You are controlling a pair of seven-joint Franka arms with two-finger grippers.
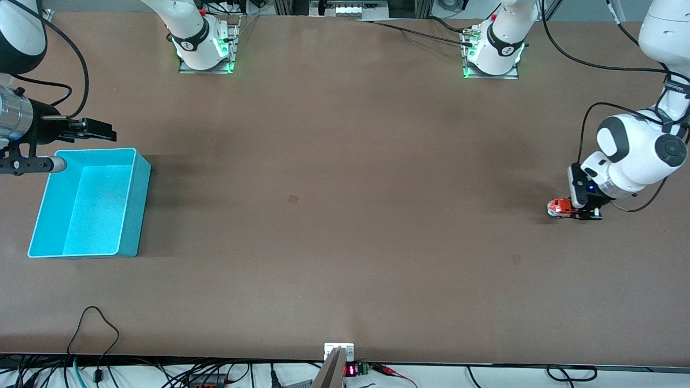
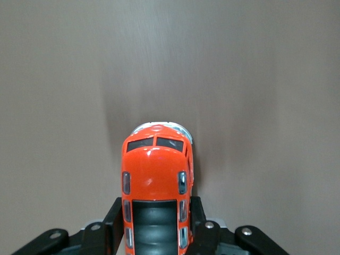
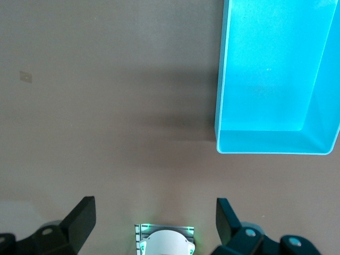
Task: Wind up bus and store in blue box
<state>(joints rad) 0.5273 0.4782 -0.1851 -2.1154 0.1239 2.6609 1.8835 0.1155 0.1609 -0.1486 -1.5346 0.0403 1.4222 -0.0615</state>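
The left gripper (image 2: 155, 223) pinches the bus (image 2: 155, 183) by its flanks, a finger (image 2: 112, 220) pressed on each side, nose poking out at 12 o'clock in the left wrist view. The bus (image 1: 560, 207) sits low at the table (image 1: 345, 215), at the left arm's end. The right gripper (image 3: 154, 218) has its fingers (image 3: 82, 215) spread wide, hanging above the table near the box (image 1: 86, 205), which lies at the right arm's end, at about 9 o'clock from the table's middle in the front view.
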